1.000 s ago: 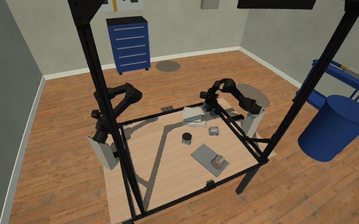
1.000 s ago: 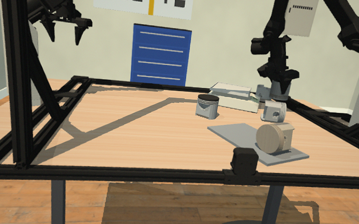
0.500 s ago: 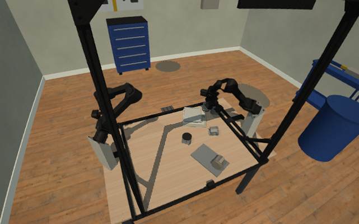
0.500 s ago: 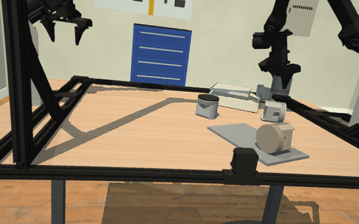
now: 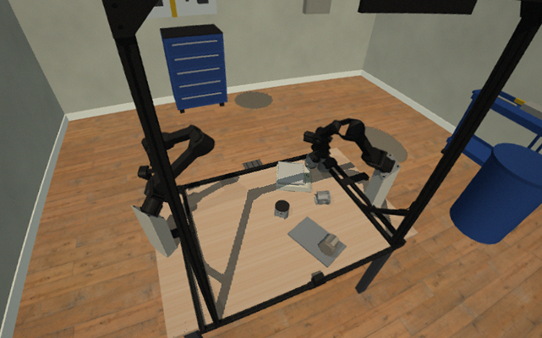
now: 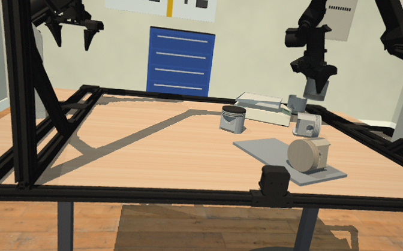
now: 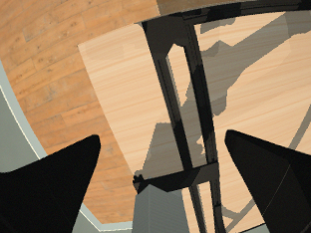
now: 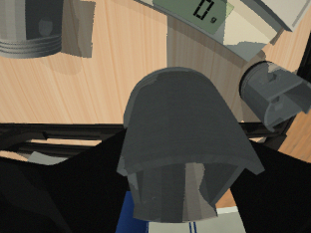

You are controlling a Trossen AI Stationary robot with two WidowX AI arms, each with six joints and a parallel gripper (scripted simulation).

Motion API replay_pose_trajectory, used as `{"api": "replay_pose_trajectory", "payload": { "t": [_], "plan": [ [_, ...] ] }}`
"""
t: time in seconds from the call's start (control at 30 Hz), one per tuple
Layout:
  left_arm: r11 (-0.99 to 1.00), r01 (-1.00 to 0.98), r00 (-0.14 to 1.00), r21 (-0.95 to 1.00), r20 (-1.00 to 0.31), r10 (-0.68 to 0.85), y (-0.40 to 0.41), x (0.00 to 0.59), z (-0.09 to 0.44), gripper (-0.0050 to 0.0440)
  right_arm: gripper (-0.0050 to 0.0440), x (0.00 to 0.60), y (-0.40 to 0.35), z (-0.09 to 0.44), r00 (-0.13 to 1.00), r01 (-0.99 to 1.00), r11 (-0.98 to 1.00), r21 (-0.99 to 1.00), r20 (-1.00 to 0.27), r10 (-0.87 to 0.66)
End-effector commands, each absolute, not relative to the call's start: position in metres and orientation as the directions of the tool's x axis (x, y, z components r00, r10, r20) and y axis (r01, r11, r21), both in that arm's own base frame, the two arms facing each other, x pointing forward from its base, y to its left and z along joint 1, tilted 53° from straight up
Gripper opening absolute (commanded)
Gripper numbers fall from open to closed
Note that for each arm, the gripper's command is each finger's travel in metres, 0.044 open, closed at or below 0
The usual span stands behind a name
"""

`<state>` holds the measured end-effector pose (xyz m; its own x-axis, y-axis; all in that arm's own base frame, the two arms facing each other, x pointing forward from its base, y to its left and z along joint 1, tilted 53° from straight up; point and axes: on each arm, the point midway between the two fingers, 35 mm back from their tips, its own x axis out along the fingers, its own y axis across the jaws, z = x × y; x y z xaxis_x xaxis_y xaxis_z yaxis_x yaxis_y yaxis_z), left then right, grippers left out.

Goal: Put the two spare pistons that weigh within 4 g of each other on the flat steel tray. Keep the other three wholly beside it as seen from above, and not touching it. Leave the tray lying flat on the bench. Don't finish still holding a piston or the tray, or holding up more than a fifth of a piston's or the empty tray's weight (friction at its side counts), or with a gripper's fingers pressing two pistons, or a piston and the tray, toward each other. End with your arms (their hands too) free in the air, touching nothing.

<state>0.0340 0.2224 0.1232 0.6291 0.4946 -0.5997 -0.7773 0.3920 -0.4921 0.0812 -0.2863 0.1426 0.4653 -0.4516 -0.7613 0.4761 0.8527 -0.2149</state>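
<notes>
Left gripper point(image 6: 73, 47) point(image 7: 162, 134) stands wide, nothing in it, parked high; likely idle so the right one can work. Black-crowned piston point(image 5: 281, 210) point(image 6: 232, 121) is upright on the desk point(image 5: 243, 267) point(image 6: 139, 159), off the tray. Scale point(image 5: 299, 188) point(image 6: 262, 115) point(image 8: 249, 52) sits close to the pistons, presumably for comparing weights. Dark-crowned piston point(image 5: 310, 162) point(image 6: 296, 104) point(image 8: 279, 95) is just beside it. Right gripper point(image 5: 320, 156) point(image 6: 316, 87) point(image 8: 184, 149) is closed on a grey piston point(image 5: 324, 164) point(image 6: 314, 92) point(image 8: 174, 110), held aloft by its sides, probably bound for weighing or a put-down. Ringed piston point(image 5: 322, 197) point(image 6: 308, 124) point(image 8: 31, 25) lies on its side, off the tray. Tan piston point(image 5: 329, 243) point(image 6: 306, 154) lies on the tray point(image 5: 306, 232) point(image 6: 260, 149), presumably one of the pair; I'd guess its mate is still to go.

Right wrist view alone reads 0 g, and shows the held piston's hollow skirt; exterior shows it's off the desk. Only top and exterior show the tray.
</notes>
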Motion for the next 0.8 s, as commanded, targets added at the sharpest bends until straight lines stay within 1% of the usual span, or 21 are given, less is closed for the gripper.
{"api": "replay_pose_trajectory", "payload": {
  "t": [0.0, 0.33, 0.4, 0.77],
  "plan": [
    [0.393, -0.776, 0.63, -0.493, -0.599, 0.494, 0.222, 0.034, 0.123, 0.044, 0.0158, 0.082, -0.27, 0.153, 0.492, 0.539, 0.828, -0.155, -0.739, -0.459],
    [0.393, -0.776, 0.63, -0.493, -0.599, 0.494, 0.222, 0.034, 0.123, 0.044, 0.0158, 0.088, -0.226, 0.176, 0.561, 0.669, 0.742, 0.044, -0.684, -0.466],
    [0.393, -0.776, 0.63, -0.493, -0.599, 0.494, 0.222, 0.034, 0.123, 0.044, 0.0158, 0.088, -0.226, 0.176, 0.561, 0.669, 0.742, 0.044, -0.684, -0.466],
    [0.393, -0.776, 0.63, -0.493, -0.599, 0.494, 0.222, 0.034, 0.123, 0.044, 0.0158, 0.089, -0.218, 0.18, 0.621, 0.748, 0.605, 0.273, -0.61, -0.492]
  ]
}}
